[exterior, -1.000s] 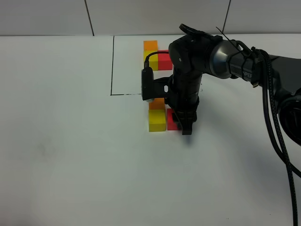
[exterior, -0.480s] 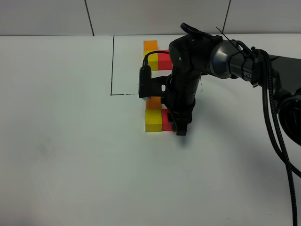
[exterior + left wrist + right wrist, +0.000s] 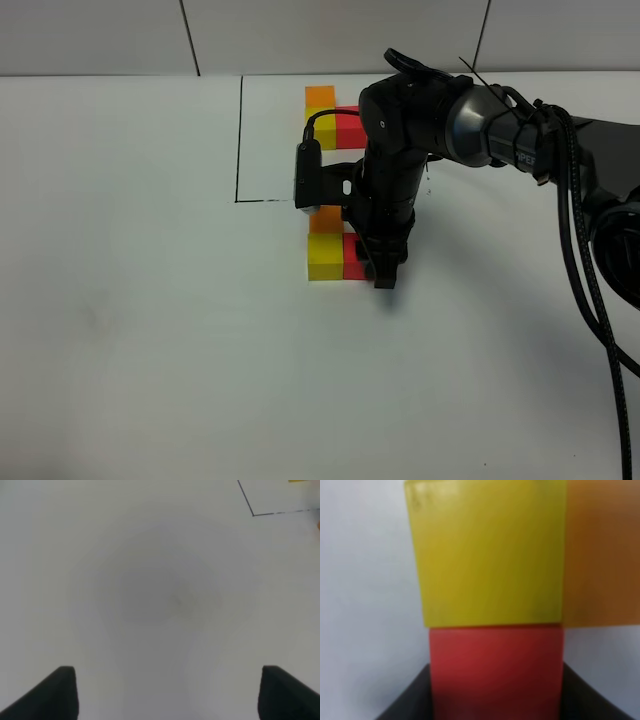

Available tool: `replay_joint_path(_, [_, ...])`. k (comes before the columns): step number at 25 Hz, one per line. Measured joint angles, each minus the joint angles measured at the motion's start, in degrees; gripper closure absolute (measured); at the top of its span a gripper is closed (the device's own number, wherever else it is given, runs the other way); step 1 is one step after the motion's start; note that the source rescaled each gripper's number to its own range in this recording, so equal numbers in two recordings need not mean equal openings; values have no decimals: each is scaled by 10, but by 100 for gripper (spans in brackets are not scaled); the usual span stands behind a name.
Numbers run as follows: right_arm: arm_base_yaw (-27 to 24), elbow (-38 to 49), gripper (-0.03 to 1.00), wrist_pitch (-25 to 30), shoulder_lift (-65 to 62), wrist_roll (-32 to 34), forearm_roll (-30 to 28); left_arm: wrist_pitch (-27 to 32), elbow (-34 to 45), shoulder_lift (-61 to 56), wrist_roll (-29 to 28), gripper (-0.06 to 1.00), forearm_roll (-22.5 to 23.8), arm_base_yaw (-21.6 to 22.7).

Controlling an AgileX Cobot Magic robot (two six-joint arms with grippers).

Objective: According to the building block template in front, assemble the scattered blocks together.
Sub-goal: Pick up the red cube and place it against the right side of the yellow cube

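since a second ago, red cube (image 3: 351,255) pushed leftward against yellow cube (image 3: 325,259) by right fingers (image 3: 385,272), together.

Lab / robot test bench, not a home. Plain white tabletop (image 3: 150,350) with a thin black rectangle outline (image 3: 240,140) drawn near its far edge, pale panelled wall (image 3: 330,35) behind it. Black robot arm (image 3: 480,125) with bundled cables (image 3: 590,280) comes in from the right edge. Small coloured cubes (image 3: 326,258) as test pieces.
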Motion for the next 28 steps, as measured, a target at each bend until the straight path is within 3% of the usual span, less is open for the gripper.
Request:
replay_joint_path(25, [0, 0, 97, -15, 0, 0, 4, 0, 0, 0, 1, 18, -1, 0])
replay_joint_path(28, [0, 0, 93, -15, 0, 0, 4, 0, 0, 0, 1, 18, -1, 0])
